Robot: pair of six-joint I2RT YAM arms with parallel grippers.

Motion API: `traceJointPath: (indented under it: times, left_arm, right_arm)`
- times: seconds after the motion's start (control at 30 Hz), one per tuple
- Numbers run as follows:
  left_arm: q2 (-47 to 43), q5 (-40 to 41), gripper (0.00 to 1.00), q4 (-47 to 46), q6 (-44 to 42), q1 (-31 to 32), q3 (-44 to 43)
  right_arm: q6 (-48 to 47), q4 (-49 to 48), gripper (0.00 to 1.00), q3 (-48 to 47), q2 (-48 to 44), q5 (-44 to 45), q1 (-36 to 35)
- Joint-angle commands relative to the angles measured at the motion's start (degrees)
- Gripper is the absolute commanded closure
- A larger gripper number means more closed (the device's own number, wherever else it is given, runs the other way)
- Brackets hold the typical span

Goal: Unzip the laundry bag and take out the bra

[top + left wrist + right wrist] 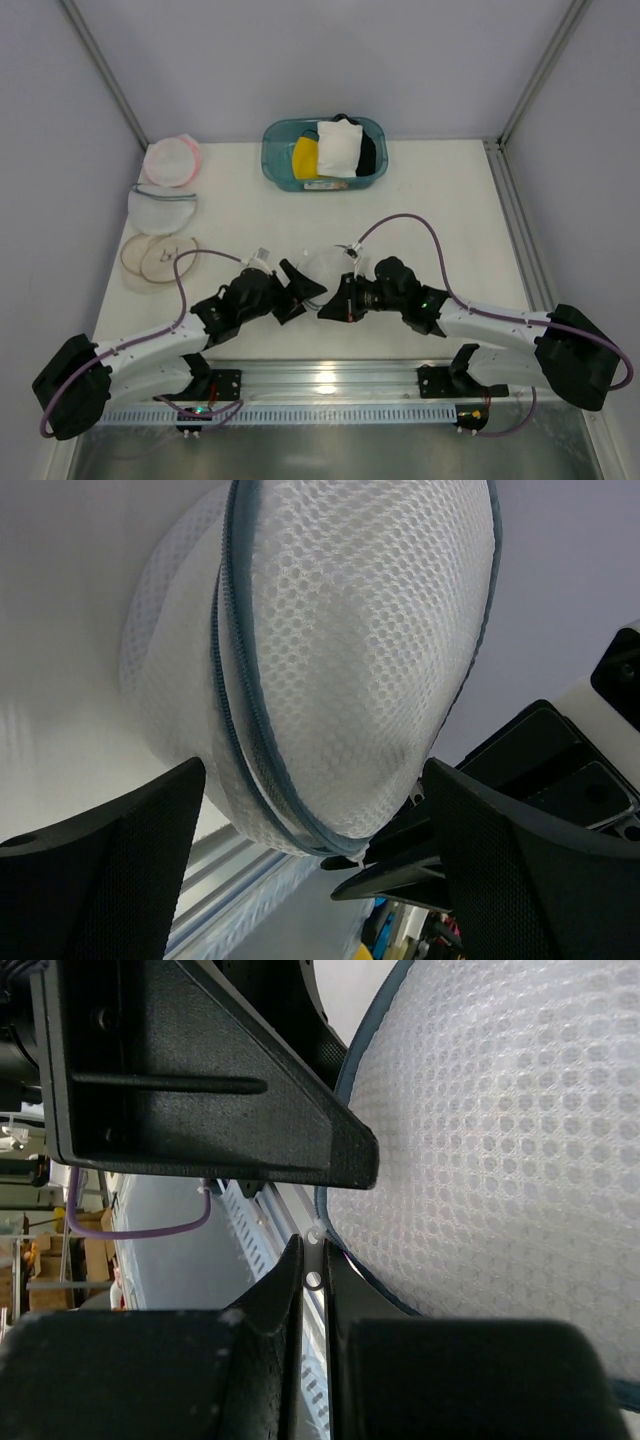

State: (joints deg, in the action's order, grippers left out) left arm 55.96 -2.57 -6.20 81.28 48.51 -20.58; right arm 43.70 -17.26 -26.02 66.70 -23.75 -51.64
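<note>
While the right hand (pixel 312 1252) is clenched on the dark zipper rim (pixel 224 710) of the laundry bag (pixel 350 650), pinching it at the bag's lower edge, the left hand (pixel 312 775) is released, its fingers (pixel 120 860) spread to either side of the mesh dome. The bag stands on edge between the two hands, just ahead of the left fingers, over the desk (pixel 430 200).

White table (pixel 450 200), pale grey enclosure walls (pixel 330 60)
</note>
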Motion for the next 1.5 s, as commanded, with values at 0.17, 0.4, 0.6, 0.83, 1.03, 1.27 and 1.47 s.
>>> traceJointPath:
  times: [0.17, 0.4, 0.6, 0.83, 1.03, 1.27, 1.47]
  left_arm:
    - [4.7, 1.8, 0.52, -10.4, 2.0, 0.8, -1.4]
    - [4.2, 5.1, 0.89, -6.3, 0.7, 0.8, -2.7]
    - [5.6, 6.8, 0.94, -3.1, -2.0, 0.7, -4.4]
    - [7.9, 5.7, 0.94, -2.7, -4.2, 0.6, -5.5]
    - [8.8, 4.6, 0.97, -0.7, -6.4, -0.1, -6.9]
    - [10.0, 2.9, 1.00, -0.7, -8.7, -1.4, -7.6]
    - [12.3, -1.5, 1.00, -1.0, -12.0, -2.6, -9.1]
  right_arm:
    - [-1.2, -1.6, 0.96, -0.2, -3.1, 1.0, -0.2]
    - [-4.2, 7.4, 0.96, -1.6, -5.5, 4.3, -0.2]
    - [-9.2, 26.7, 0.96, -7.3, -5.5, 12.4, -1.0]
    - [-10.7, 41.8, 0.96, -9.7, -5.3, 22.9, -1.1]
    - [-10.7, 46.1, 0.96, -10.5, -3.8, 32.4, -1.1]
    - [-11.6, 47.5, 0.96, -12.2, 0.1, 45.6, -0.3]
    - [-12.0, 48.5, 0.96, -14.8, 4.4, 54.1, 2.1]
